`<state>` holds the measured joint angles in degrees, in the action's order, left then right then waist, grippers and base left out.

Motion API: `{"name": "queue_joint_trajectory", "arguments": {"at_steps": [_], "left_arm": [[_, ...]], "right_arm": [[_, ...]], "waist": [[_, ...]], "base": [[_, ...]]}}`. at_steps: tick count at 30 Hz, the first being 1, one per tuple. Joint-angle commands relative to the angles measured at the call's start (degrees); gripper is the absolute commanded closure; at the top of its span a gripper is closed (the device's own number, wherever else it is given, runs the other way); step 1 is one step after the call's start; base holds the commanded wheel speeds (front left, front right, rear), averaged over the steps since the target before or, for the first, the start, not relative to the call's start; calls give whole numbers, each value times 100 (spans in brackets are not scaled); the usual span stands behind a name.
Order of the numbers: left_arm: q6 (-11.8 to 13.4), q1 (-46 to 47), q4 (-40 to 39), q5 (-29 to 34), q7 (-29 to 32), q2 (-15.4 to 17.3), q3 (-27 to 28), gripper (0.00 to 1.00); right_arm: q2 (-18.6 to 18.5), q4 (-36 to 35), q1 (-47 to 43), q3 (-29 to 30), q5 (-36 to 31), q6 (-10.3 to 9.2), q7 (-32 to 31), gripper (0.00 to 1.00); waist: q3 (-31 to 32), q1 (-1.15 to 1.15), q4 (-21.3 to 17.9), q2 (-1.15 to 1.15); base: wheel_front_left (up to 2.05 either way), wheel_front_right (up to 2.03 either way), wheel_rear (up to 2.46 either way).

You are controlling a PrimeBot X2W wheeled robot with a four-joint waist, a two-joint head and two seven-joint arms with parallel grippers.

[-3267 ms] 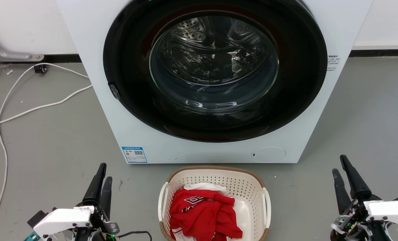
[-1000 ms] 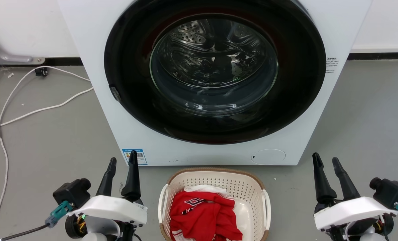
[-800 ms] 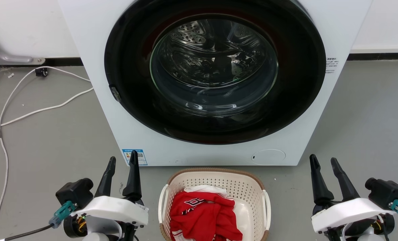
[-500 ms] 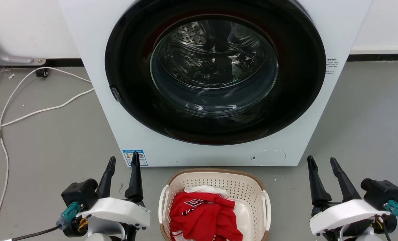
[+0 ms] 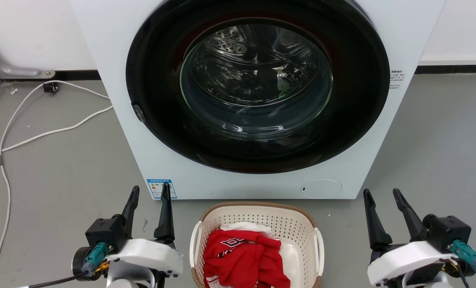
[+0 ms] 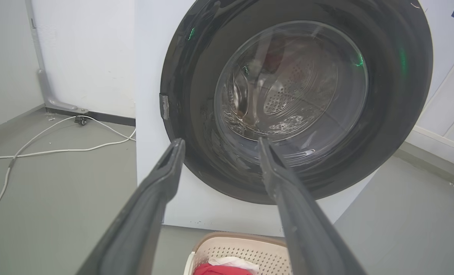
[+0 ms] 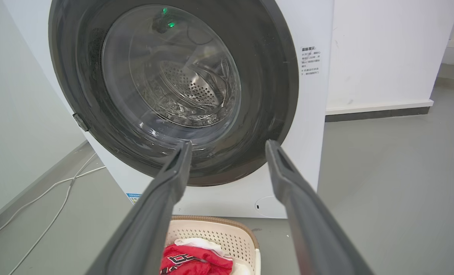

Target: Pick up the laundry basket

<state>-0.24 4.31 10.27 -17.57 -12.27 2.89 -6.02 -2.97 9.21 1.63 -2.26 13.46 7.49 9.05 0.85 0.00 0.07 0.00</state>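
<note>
Hovering low on either side, the left gripper point(image 5: 150, 187) and right gripper point(image 5: 381, 192) each have their two dark fingers parted with nothing between them, pointing toward the washing machine point(image 5: 101, 48). Between them, apart from both, the laundry basket point(image 5: 258, 213) sits on the grey floor point(image 5: 61, 160) just before the machine, a red garment point(image 5: 242, 256) heaped inside. The symmetric stance suggests a two-armed lift by the white side handles point(image 5: 320, 242), so the load stays level.
</note>
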Motion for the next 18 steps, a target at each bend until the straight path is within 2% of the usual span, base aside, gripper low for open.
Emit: {"name": "queue_joint_trajectory", "arguments": {"at_steps": [1, 18], "left_arm": [[33, 44, -10, 160, -50, 4, -22, 0], [159, 15, 67, 810, -232, -1, -149, 0]], "right_arm": [[8, -50, -45, -5, -184, 0, 26, 0], [13, -92, -73, -66, -941, -1, 82, 0]], "waist": [[3, 0, 1, 0], [16, 0, -1, 0]], "base": [[0, 0, 0], [0, 0, 0]]}}
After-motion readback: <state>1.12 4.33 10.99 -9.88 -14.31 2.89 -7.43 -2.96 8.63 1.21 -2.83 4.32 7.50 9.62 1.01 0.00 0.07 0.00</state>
